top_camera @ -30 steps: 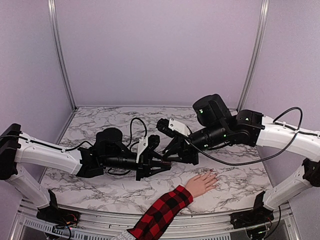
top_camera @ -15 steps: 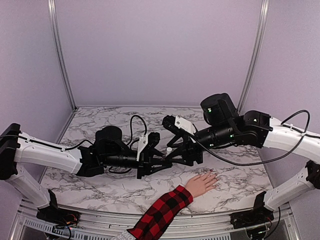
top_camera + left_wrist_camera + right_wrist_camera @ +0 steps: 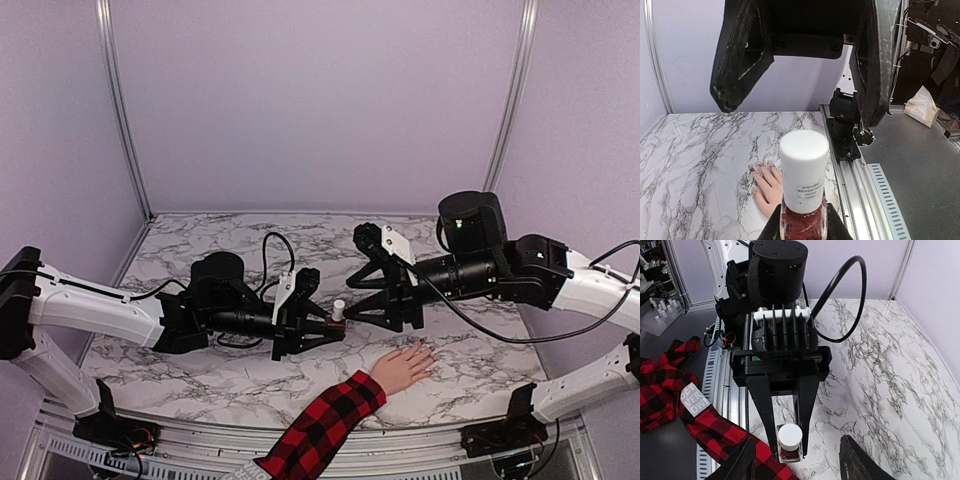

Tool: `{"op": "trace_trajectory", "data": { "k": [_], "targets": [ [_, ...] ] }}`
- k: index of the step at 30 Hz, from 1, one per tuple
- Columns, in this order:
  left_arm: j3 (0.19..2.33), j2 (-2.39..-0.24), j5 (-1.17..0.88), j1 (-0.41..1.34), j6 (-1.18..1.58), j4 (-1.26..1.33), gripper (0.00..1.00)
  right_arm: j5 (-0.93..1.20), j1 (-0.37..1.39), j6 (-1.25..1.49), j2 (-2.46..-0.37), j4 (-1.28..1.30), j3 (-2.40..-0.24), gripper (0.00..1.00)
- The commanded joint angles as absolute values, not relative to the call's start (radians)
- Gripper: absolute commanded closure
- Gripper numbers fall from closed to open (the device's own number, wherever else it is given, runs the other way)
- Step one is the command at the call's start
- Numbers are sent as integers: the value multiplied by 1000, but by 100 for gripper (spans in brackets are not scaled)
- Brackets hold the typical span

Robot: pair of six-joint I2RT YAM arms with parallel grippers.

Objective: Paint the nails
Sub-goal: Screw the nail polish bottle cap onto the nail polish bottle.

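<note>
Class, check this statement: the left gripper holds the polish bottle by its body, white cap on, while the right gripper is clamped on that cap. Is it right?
Not quite. The right gripper is not clamped on the white cap: the left wrist view shows its jaws spread wide, clear of the cap. The rest holds: the left gripper grips the polish bottle by its body, cap on.

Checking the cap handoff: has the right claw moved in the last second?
Yes. The right claw has drawn back rightward, away from the polish bottle in the left claw, toward the right corner post.
</note>
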State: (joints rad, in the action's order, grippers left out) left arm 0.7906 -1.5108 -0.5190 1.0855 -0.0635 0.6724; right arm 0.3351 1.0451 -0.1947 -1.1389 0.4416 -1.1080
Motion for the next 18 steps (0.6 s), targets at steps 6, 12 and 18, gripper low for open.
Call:
{"op": "trace_trajectory", "data": {
  "k": [6,12,18],
  "targets": [
    [839,-1512,-621,1087,-49,712,100,505,1051,-269,-1186,436,-1170,53],
    [845,-1512,-654,1091,-50,712,100,555,1051,-285,-1199,426,-1169,63],
    [845,-1511,-640,1091,-54,712,100,566,1050,-288,-1198,423,-1159,79]
  ]
}}
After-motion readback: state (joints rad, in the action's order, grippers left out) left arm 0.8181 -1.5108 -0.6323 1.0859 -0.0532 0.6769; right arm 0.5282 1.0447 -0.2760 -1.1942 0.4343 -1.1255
